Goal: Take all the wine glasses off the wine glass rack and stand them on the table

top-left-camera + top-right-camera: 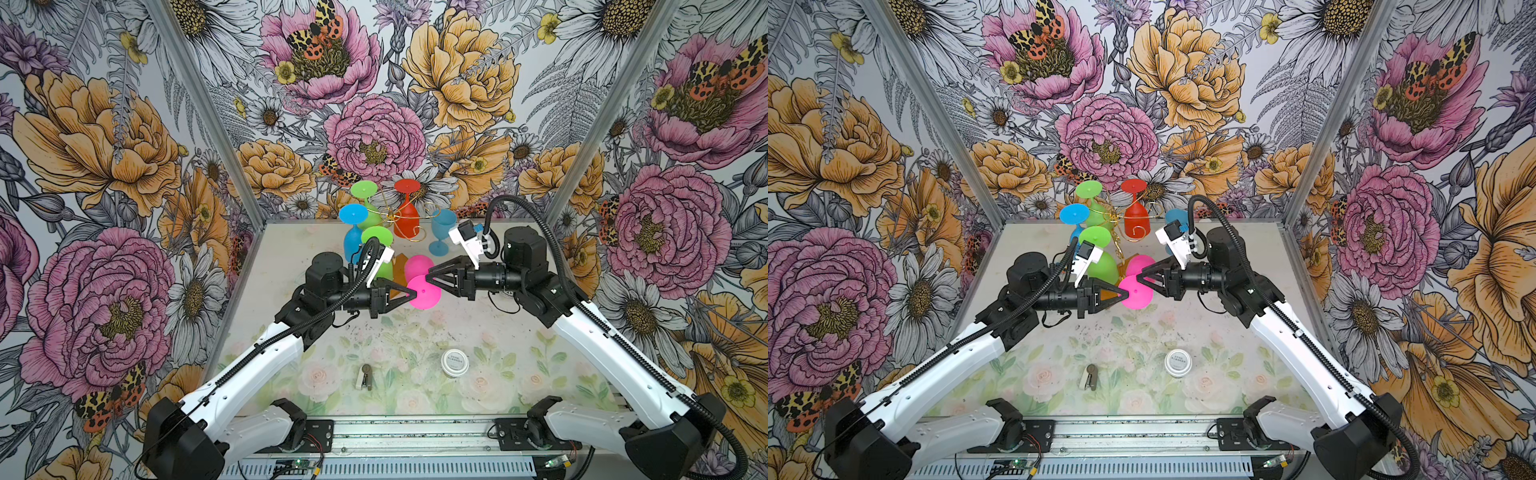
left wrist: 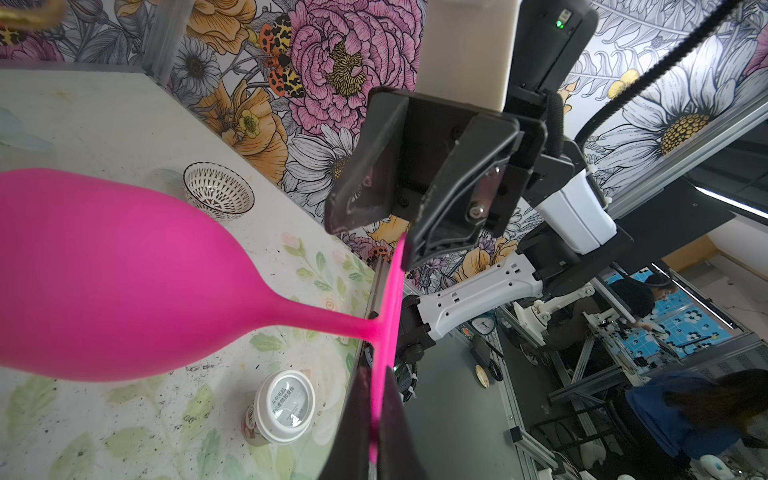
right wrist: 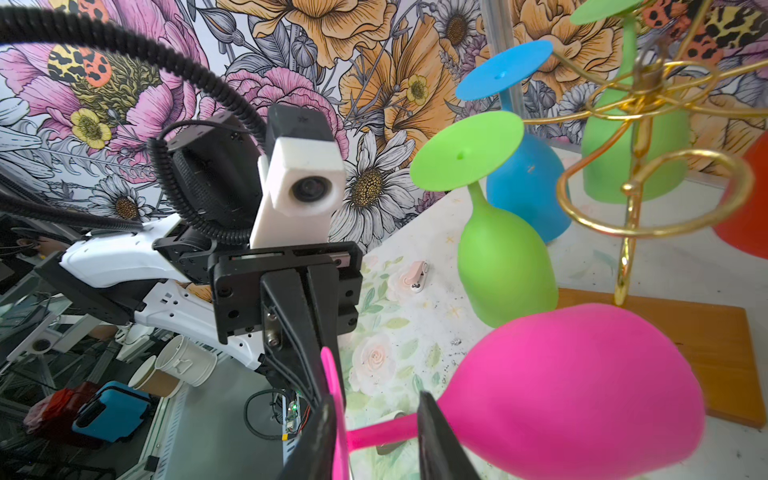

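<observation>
The pink wine glass (image 1: pixel 424 293) hangs on its side in the air between my two grippers, in front of the wine glass rack (image 1: pixel 400 216). The rack is gold wire on an orange-brown wooden base (image 3: pixel 706 332). My left gripper (image 1: pixel 412 294) is shut on the rim of the glass's flat foot (image 2: pixel 384 332). My right gripper (image 1: pixel 429 278) has its jaws apart around the opposite rim of the foot, with the stem (image 3: pixel 382 432) crossing the gap. The pink bowl (image 3: pixel 582 386) points towards the rack. Green, blue and red glasses (image 1: pixel 405 216) hang upside down on the rack.
A light blue glass (image 1: pixel 442 232) stands upright on the table, right of the rack. A white lidded jar (image 1: pixel 454 362) and a small clip-like object (image 1: pixel 365 377) lie near the front. A patterned bowl (image 2: pixel 218 195) sits by the wall. Floral walls close three sides.
</observation>
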You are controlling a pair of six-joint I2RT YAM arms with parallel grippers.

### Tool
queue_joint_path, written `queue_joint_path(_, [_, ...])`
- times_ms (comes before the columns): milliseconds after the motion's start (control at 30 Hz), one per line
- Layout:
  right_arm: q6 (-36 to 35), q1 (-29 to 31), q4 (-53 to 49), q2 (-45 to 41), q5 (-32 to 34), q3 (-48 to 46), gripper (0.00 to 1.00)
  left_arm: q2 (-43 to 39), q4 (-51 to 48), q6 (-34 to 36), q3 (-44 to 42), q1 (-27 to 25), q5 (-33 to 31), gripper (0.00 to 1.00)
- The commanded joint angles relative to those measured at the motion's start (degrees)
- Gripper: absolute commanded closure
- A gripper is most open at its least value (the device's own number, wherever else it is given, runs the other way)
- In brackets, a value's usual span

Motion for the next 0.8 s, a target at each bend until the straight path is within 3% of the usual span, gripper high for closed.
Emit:
queue_joint_path(0, [2.0, -2.0, 0.9, -3.4, 1.2, -0.7, 0.57, 0.1, 1.9, 2.2, 1.1, -0.9, 0.5, 1.0])
queue_joint_path(300, [7.1, -8.8, -2.1, -4.8, 13.4, -1.0, 0.45, -0.8, 1.8, 8.0, -0.9, -4.5, -5.9, 1.0])
queue_joint_path(567, [7.8, -10.2, -14.0, 1.1, 24.5, 4.0, 0.39, -5.5, -4.4, 25.8, -4.0, -10.4, -15.5, 1.0])
queue_joint_path(767, [6.1, -10.6, -22.7, 7.8, 27.0, 11.9, 0.38, -4.8, -9.8, 36.5, -5.0, -14.2, -25.1, 1.0])
